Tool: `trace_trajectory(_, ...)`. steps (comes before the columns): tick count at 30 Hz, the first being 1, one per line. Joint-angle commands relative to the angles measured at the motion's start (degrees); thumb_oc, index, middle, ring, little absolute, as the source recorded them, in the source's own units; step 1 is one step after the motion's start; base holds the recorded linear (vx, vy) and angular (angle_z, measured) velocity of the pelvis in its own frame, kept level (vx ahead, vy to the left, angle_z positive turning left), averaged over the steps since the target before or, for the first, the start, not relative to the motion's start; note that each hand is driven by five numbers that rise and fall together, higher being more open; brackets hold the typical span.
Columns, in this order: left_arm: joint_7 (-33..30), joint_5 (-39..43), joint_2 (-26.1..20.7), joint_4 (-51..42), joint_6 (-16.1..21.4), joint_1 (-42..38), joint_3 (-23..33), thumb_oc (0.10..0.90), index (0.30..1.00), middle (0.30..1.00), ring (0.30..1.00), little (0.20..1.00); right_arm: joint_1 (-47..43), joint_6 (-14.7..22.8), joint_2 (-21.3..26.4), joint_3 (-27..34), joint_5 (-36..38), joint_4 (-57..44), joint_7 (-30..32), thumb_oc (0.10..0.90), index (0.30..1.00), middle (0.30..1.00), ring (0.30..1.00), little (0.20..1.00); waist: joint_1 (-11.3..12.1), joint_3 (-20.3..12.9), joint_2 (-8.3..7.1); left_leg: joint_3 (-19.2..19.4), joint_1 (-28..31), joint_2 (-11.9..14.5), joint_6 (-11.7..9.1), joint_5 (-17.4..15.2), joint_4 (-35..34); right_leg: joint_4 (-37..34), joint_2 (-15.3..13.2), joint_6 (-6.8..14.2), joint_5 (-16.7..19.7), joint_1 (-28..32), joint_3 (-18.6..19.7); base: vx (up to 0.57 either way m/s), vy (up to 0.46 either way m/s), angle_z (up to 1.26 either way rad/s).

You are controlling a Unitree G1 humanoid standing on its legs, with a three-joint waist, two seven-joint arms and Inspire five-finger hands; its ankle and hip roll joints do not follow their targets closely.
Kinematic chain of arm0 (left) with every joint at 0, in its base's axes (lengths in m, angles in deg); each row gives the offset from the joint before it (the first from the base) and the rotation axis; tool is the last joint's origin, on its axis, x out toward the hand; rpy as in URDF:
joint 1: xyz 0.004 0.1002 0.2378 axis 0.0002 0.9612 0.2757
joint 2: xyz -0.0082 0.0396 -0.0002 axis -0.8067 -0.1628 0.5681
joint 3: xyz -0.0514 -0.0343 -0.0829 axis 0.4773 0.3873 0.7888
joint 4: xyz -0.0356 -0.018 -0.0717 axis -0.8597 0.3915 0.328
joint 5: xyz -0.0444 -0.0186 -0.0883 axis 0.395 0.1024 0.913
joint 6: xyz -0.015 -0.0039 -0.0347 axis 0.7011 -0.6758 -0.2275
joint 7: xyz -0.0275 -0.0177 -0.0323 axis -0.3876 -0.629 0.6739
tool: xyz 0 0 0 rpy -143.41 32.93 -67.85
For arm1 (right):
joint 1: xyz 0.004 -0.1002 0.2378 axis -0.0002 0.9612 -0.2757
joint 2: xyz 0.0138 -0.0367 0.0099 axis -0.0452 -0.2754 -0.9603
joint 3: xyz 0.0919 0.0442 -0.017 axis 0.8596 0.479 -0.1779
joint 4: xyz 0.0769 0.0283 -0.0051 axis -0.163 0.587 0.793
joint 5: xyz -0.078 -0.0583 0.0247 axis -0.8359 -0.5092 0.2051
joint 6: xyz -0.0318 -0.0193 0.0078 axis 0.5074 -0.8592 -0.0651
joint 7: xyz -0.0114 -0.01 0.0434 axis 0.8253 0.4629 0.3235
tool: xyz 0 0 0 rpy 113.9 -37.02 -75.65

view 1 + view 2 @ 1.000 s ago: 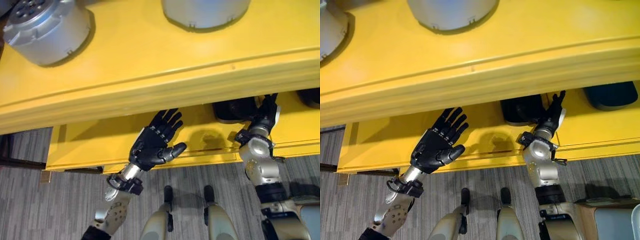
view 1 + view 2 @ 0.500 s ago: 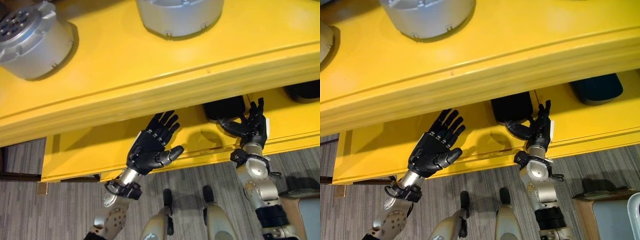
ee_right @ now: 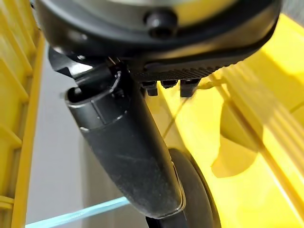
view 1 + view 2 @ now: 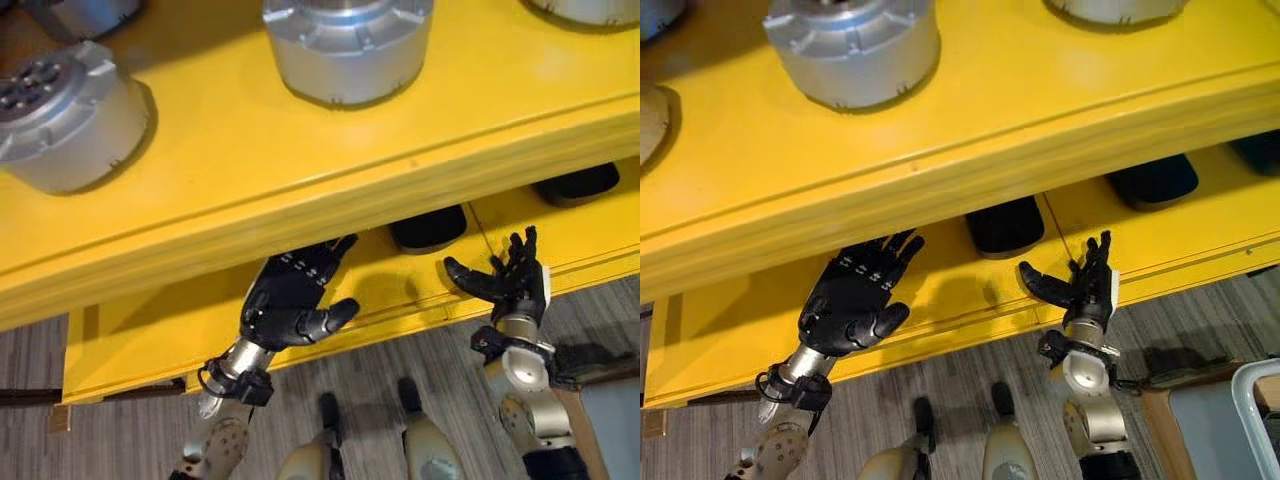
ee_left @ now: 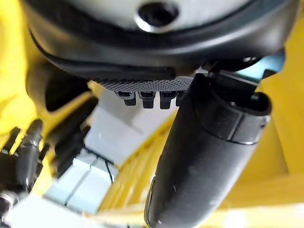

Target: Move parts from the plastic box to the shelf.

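Parts: black part (image 4: pixel 428 227) sits on the lower yellow shelf (image 4: pixel 150 330), apart from both hands; second black part (image 4: pixel 575 184) further right on that level, silver round parts (image 4: pixel 345 45) and (image 4: pixel 70 115) up top. Left eye view: left hand (image 4: pixel 290 300) at the lower shelf's front edge, fingers straight and spread, fingertips tucked under the upper board, holding nothing. Right hand (image 4: pixel 505 283) splayed, palm empty, just in front of the shelf lip and below-right of the near black part. Right eye view: same layout, plus the corner of a pale plastic box (image 4: pixel 1258 400) at lower right; can't see what's in it. Left wrist view: thumb (image 5: pixel 209 152) straight, yellow shelf past it, nothing held. Right wrist view: thumb (image 3: pixel 128 147) straight, nothing in the hand. Looks like one drop-off done, next trip to the box pending; how many remain is unknown. Versus a second ago: right hand was up against the black part, now pulled back and clear of it; left hand barely moved; the camera has shifted.
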Motion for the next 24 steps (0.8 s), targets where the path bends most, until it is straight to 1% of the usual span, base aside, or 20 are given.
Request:
trace_trajectory(1,9.1,3.5,-1.5,-6.1,-4.9,0.9,-1.2,0.900,1.000,1.000,1.000,1.000,0.4,4.3,-0.4,2.8,-0.6,-7.2,0.1,0.900,1.000,1.000,1.000,1.000,-1.3,-7.6,-1.74,-0.3,1.6,1.1,-0.7,-2.6,0.7,-1.6,-2.4,0.9,0.9,3.2,0.7,-0.01,0.170,-0.14)
trace_trajectory(5,13.6,2.6,-2.3,-5.2,-10.4,0.8,-2.9,0.900,1.000,1.000,1.000,1.000,1.7,4.8,0.0,3.9,-0.9,-6.8,0.0,0.900,1.000,1.000,1.000,1.000,-2.4,-8.1,-2.15,1.5,2.3,0.5,-0.2,-3.2,0.6,-2.5,-3.4,2.0,1.9,3.5,1.3,-0.02,0.205,-0.12)
trace_trajectory(6,15.0,2.1,-2.7,-5.2,-11.8,0.6,-3.7,0.900,1.000,1.000,1.000,1.000,1.7,5.3,0.2,4.6,-1.0,-6.6,0.4,0.900,1.000,1.000,1.000,1.000,-2.9,-8.2,-2.24,2.4,2.6,0.2,-0.1,-3.4,0.3,-3.2,-4.0,2.6,2.6,3.5,1.5,-0.04,0.333,-0.25)
trace_trajectory(7,16.6,2.0,-3.5,-5.0,-13.8,0.3,-5.1,0.900,1.000,1.000,1.000,1.000,1.4,5.7,0.8,5.6,-1.1,-6.1,0.4,0.900,1.000,1.000,1.000,1.000,-3.5,-8.2,-2.37,4.2,3.2,0.0,-0.1,-3.5,-0.3,-5.1,-5.2,4.0,4.4,3.5,1.4,-0.03,0.306,-0.33)
trace_trajectory(9,16.3,1.8,-3.5,-4.8,-14.8,-0.1,-6.0,0.900,1.000,1.000,1.000,1.000,1.1,5.2,1.2,6.1,-0.9,-6.1,-0.8,0.900,1.000,1.000,1.000,1.000,-4.0,-8.2,-2.54,5.9,3.8,0.1,0.0,-3.9,-0.5,-6.4,-5.7,4.7,5.4,3.6,0.9,0.00,0.203,-0.43)
trace_trajectory(10,16.0,1.8,-3.6,-4.6,-15.7,-0.5,-6.6,0.900,1.000,1.000,1.000,1.000,0.7,4.5,1.4,6.2,-0.6,-6.0,-2.1,0.900,1.000,1.000,1.000,1.000,-4.2,-8.0,-2.73,7.8,4.6,0.3,-0.1,-4.2,-0.5,-6.7,-6.1,5.2,5.7,3.7,-1.0,-0.07,0.165,-0.39)
trace_trajectory(11,15.7,0.4,-3.4,-3.9,-16.6,-0.9,-7.4,0.900,1.000,1.000,1.000,1.000,-0.1,3.9,1.3,5.9,-0.5,-5.5,-3.8,0.900,1.000,1.000,1.000,1.000,-4.2,-7.5,-3.02,11.0,5.4,1.0,-0.3,-4.3,-0.5,-6.3,-6.9,6.0,6.5,3.3,-4.3,-0.11,0.125,-0.38)
trace_trajectory(12,15.4,-0.2,-3.3,-3.4,-16.6,-1.3,-8.0,0.900,1.000,1.000,1.000,1.000,-0.5,4.1,1.1,5.4,-0.7,-5.5,-4.6,0.900,1.000,1.000,1.000,1.000,-4.2,-7.2,-3.13,12.8,5.7,1.4,-0.1,-4.2,-0.5,-4.8,-7.2,6.4,6.2,3.0,-6.0,-0.16,0.072,-0.68)
trace_trajectory(13,15.4,-0.4,-3.4,-2.8,-16.3,-1.7,-8.6,0.900,1.000,1.000,1.000,1.000,-0.8,4.3,0.9,4.8,-0.9,-5.4,-4.9,0.900,1.000,1.000,1.000,1.000,-4.1,-6.9,-3.18,14.5,6.0,1.8,0.1,-3.9,-0.5,-2.0,-7.5,6.6,5.2,2.3,-7.6,-0.13,0.025,-1.08)
trace_trajectory(14,15.5,-0.4,-3.5,-2.6,-16.2,-1.8,-8.9,0.900,1.000,1.000,1.000,1.000,-0.8,4.4,0.8,4.6,-0.7,-5.4,-4.8,0.900,1.000,1.000,1.000,1.000,-4.1,-6.9,-3.16,15.1,6.0,2.0,0.3,-3.8,-0.5,-0.8,-7.6,6.6,4.8,2.0,-8.1,-0.15,0.010,-1.51)
trace_trajectory(15,15.8,-0.4,-3.6,-2.0,-16.1,-2.0,-9.4,0.900,1.000,1.000,1.000,1.000,-0.8,4.6,0.6,4.4,-0.3,-5.3,-4.5,0.900,1.000,1.000,1.000,1.000,-4.0,-6.8,-2.99,15.9,5.9,2.2,0.7,-3.4,-0.5,2.9,-7.7,6.3,3.4,1.4,-9.1,-0.21,-0.020,-1.22)
trace_trajectory(16,15.7,-0.4,-4.0,-0.6,-14.7,-1.9,-9.8,0.900,1.000,1.000,1.000,1.000,-0.3,6.1,0.6,4.2,1.1,-4.5,-4.2,0.900,1.000,1.000,1.000,1.000,-3.4,-6.9,-2.58,16.7,5.4,2.6,1.4,-2.4,-0.4,10.3,-8.0,5.2,0.5,0.6,-10.9,-0.23,-0.028,-0.78)
trace_trajectory(17,15.6,-0.7,-4.3,0.1,-13.7,-1.8,-9.8,0.900,1.000,1.000,1.000,1.000,0.0,6.8,0.6,4.1,2.0,-4.1,-4.4,0.900,1.000,1.000,1.000,1.000,-3.0,-7.1,-2.49,17.0,5.0,2.7,1.7,-2.1,-0.1,14.1,-8.5,4.7,-0.1,0.3,-11.8,-0.23,-0.084,-0.35)
trace_trajectory(18,16.5,-0.7,-4.5,1.4,-12.4,-1.4,-10.0,0.900,1.000,1.000,1.000,1.000,0.6,7.2,0.5,4.1,1.6,-3.5,-5.3,0.900,1.000,1.000,1.000,1.000,-2.4,-7.5,-2.44,17.4,4.6,2.8,2.0,-1.7,0.3,20.5,-9.6,4.1,-0.3,-0.1,-12.6,-0.14,-0.102,-0.39)
trace_trajectory(19,17.2,-0.5,-4.7,2.0,-12.0,-1.0,-9.9,0.900,1.000,1.000,1.000,1.000,0.6,6.4,0.7,4.0,1.7,-3.0,-6.2,0.900,1.000,1.000,1.000,1.000,-2.0,-7.8,-2.48,17.7,4.2,2.8,2.2,-1.6,0.7,22.8,-10.2,3.8,-0.3,-0.1,-12.8,-0.09,-0.150,-0.56)
trace_trajectory(20,17.9,-0.3,-5.1,2.8,-11.7,-0.7,-9.7,0.900,1.000,1.000,1.000,1.000,0.5,6.7,0.9,3.8,3.0,-2.5,-6.7,0.900,1.000,1.000,1.000,1.000,-1.6,-8.3,-2.98,17.1,4.0,2.0,2.2,-2.5,1.3,25.8,-11.4,4.2,-1.1,0.9,-12.8,-0.09,-0.186,-0.77)
trace_trajectory(21,18.7,-0.4,-5.5,3.3,-12.1,-0.8,-9.2,0.900,1.000,1.000,1.000,1.000,0.0,7.1,1.0,3.6,2.5,-2.0,-7.1,0.900,1.000,1.000,1.000,1.000,-1.0,-8.7,-3.18,17.3,3.0,2.0,2.6,-2.8,2.3,28.4,-12.1,4.0,-0.8,1.4,-13.3,-0.13,-0.265,-0.60)
trace_trajectory(22,19.5,-0.4,-5.7,3.6,-12.7,-1.0,-8.8,0.900,1.000,1.000,1.000,1.000,-0.8,7.1,1.1,3.3,2.1,-1.6,-6.7,0.900,1.000,1.000,1.000,1.000,-0.3,-9.1,-3.35,17.6,2.1,2.1,3.0,-3.1,2.9,30.0,-12.5,3.7,-0.9,2.0,-13.9,-0.17,-0.334,-0.33)
trace_trajectory(23,19.8,-0.4,-5.9,4.1,-13.0,-1.0,-8.2,0.900,1.000,1.000,1.000,1.000,-1.7,6.9,1.1,3.0,2.3,-1.1,-6.7,0.900,1.000,1.000,1.000,1.000,0.3,-9.4,-3.57,17.7,1.4,2.2,2.9,-3.1,3.5,29.1,-12.4,3.5,-1.6,3.5,-14.6,-0.18,-0.669,-0.04)
trace_trajectory(24,19.8,0.8,-5.4,4.3,-13.7,-0.9,-6.3,0.900,1.000,1.000,1.000,1.000,-3.4,5.6,1.2,1.7,0.0,-0.2,-7.9,0.900,1.000,1.000,1.000,1.000,2.0,-10.0,-4.03,20.7,0.2,5.3,0.1,-1.1,4.3,19.1,-9.7,2.0,-7.2,8.7,-20.0,-0.20,-0.894,-0.48)
